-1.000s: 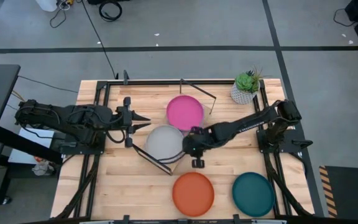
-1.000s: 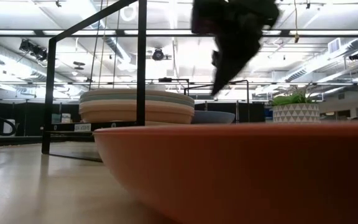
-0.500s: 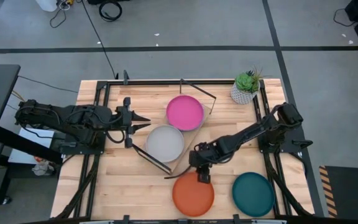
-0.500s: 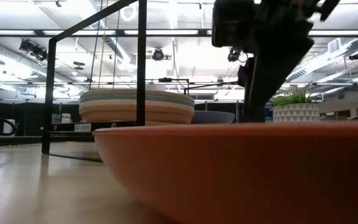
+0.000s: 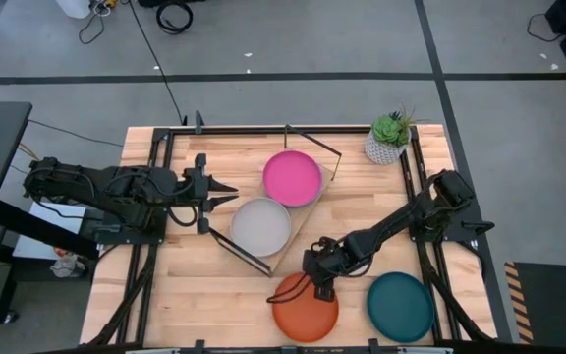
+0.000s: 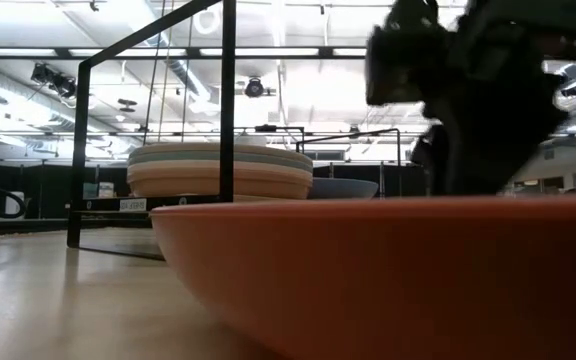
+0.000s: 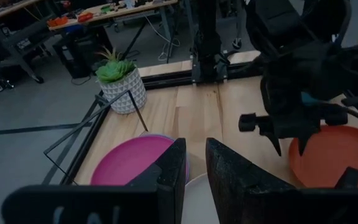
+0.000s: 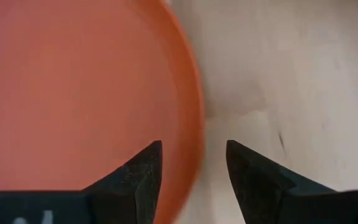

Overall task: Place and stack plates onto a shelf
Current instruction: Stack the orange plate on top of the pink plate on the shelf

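An orange plate [image 5: 305, 309] lies flat on the tabletop by the near edge, and a dark teal plate [image 5: 399, 307] lies to its right. On the slanted shelf [image 5: 301, 224], a pink plate [image 5: 292, 178] and a grey plate [image 5: 259, 226] each top a stack [image 6: 220, 170]. My right gripper [image 5: 320, 288] hangs open over the orange plate's far rim [image 8: 194, 124], one finger on each side and apart from it. My left gripper [image 5: 232, 197] waits left of the shelf, a narrow gap between its fingers [image 7: 229, 174].
A potted plant [image 5: 389, 138] stands at the far right corner. Black wire frames [image 5: 312, 149] rise at the shelf's ends. Bare wood lies left of the orange plate [image 6: 388, 270] along the near edge. Black rails [image 5: 430, 265] run down both sides of the table.
My right gripper has left the grey plate's right side on the shelf. It has gone toward the table's near edge and down, and now stands over the orange plate's far rim. The plates have stayed where they were.
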### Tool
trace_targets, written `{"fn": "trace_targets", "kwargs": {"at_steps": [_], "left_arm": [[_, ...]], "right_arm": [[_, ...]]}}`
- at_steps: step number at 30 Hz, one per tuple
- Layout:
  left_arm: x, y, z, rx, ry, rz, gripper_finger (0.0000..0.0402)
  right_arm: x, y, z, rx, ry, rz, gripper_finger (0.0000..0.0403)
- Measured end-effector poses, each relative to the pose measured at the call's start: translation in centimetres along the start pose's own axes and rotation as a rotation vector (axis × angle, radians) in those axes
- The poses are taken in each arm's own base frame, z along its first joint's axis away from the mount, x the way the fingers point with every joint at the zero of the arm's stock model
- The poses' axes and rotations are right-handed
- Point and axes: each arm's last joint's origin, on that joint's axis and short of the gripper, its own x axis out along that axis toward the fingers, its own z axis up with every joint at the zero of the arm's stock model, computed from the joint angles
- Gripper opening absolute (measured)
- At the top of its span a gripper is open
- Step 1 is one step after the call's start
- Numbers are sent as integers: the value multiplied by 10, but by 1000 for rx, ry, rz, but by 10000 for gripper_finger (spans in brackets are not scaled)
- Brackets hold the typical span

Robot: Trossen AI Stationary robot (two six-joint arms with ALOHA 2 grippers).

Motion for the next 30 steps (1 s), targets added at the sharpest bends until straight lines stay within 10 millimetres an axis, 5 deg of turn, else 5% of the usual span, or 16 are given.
{"fn": "trace_targets", "kwargs": {"at_steps": [6,14,18,30], "left_arm": [[0,0,0,0,-4,1,68],[0,0,0,2,1,0,68],[0,0,0,3,2,0,68],[0,0,0,2,1,0,68]], "right_arm": [[7,-4,-5,-11,40,-57,153],[4,-11,0,16,53,-58,18],[-6,-23,2,58,93,-91,18],[-113,-69,18,87,-90,-168,12]]}}
